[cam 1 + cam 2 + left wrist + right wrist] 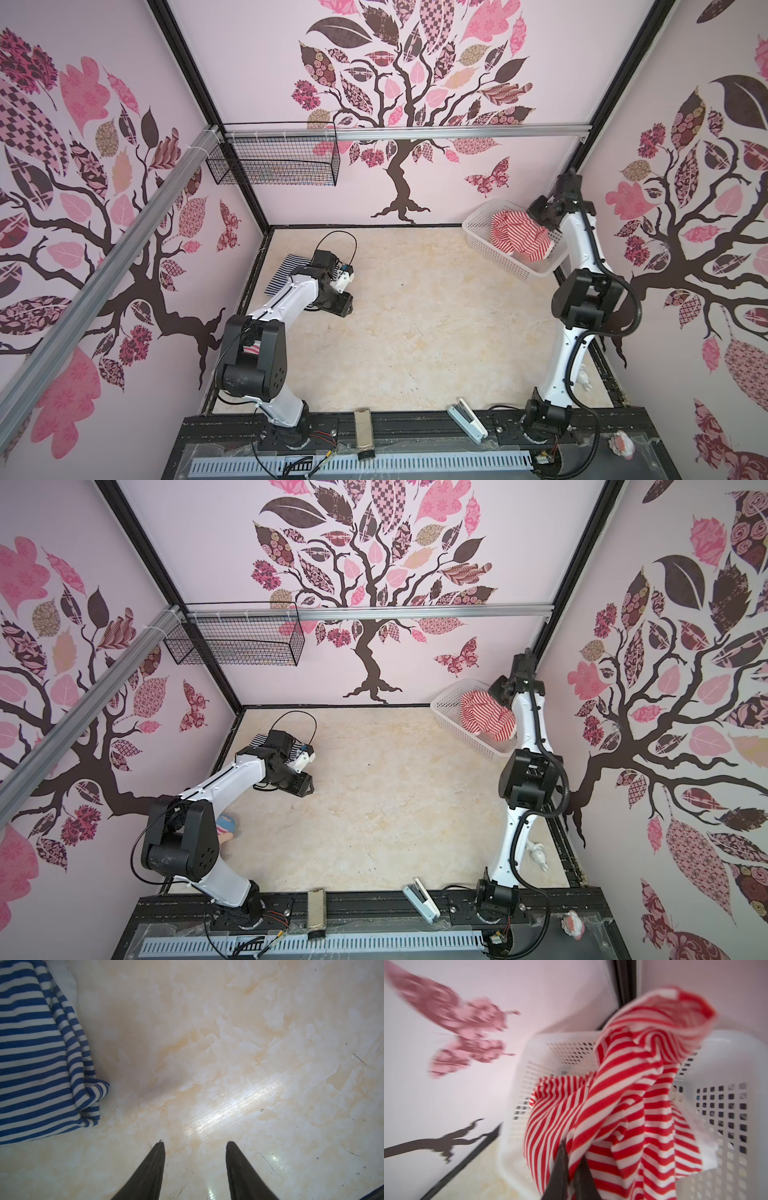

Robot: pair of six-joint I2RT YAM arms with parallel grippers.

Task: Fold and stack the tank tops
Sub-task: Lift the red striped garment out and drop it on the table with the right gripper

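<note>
The red-and-white tank top (519, 241) is found at about 2 o'clock on the counter (415, 311) in both top views (12 o'clock being taken as the far wall). It is bunched inside the white basket (484, 232), with the basket's near rim clear of cloth. In the right wrist view, which is blurred, a fold of this top (633, 1105) is seen pinched in the right gripper (573, 1153), whose jaws are closed tight on the cloth. The rest of the fabric hangs in front of the perforated basket wall (720, 1109).

The navy-and-white tank top (286, 266) is laid flat on the counter at about 10 o'clock, close to the left wall and partly hidden under the left arm. In the left wrist view its folded edge (35, 1053) is shown just beside the left gripper (195, 1144) and not touched by it. That gripper is held about half open over bare counter, with nothing between its jaws.
</note>
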